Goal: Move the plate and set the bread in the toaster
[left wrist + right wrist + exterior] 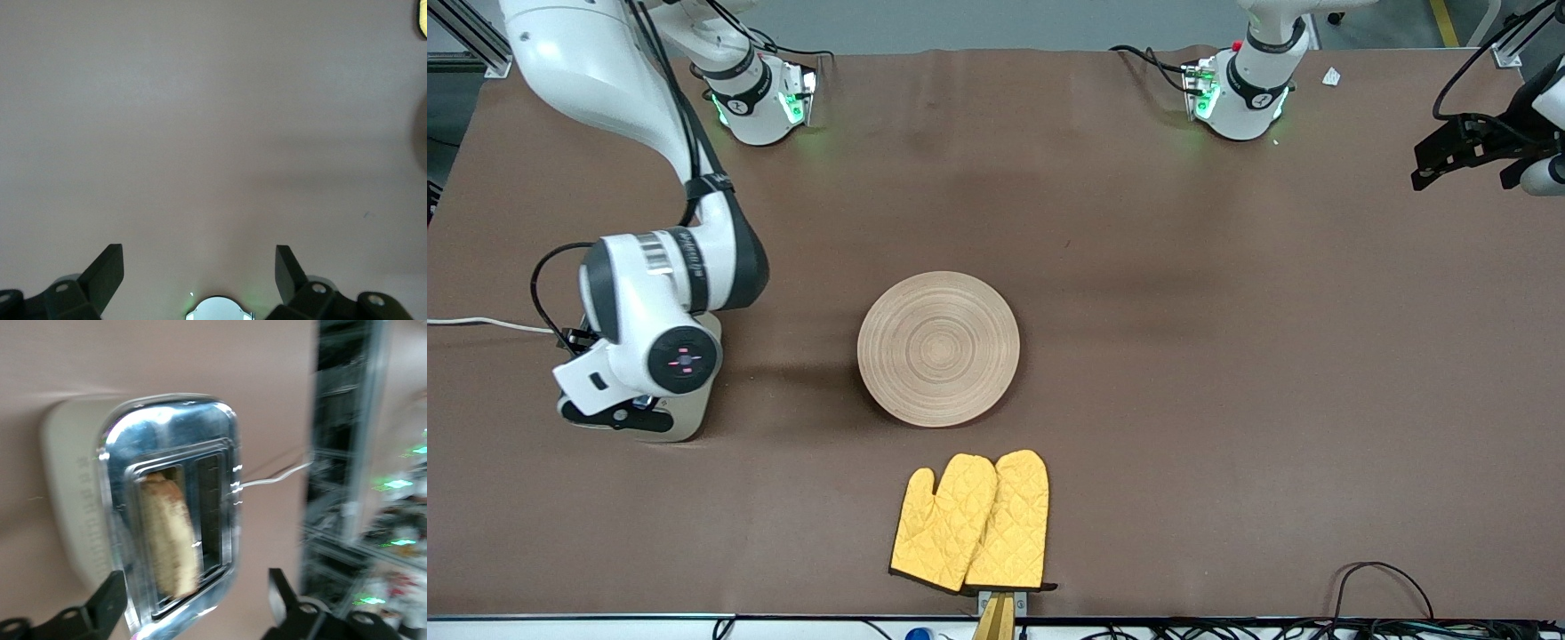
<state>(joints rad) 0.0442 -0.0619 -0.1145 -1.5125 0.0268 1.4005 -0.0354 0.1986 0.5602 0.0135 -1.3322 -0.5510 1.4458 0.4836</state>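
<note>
Right gripper: hanging over the toaster at the right arm's end of the table, fingers standing spread and holding nothing.
Bread: sitting upright in one slot of the toaster, its top edge showing above the chrome.
Toaster: mostly hidden under the right arm's wrist in the front view; white cord trailing off the table edge.
Plate: lying flat mid-table, bare.
Oven mitts: two yellow ones lying overlapped, nearer the front camera than the plate.
Left gripper: waiting above bare tabletop at the left arm's end, fingers standing wide apart, gripping nothing.
</note>
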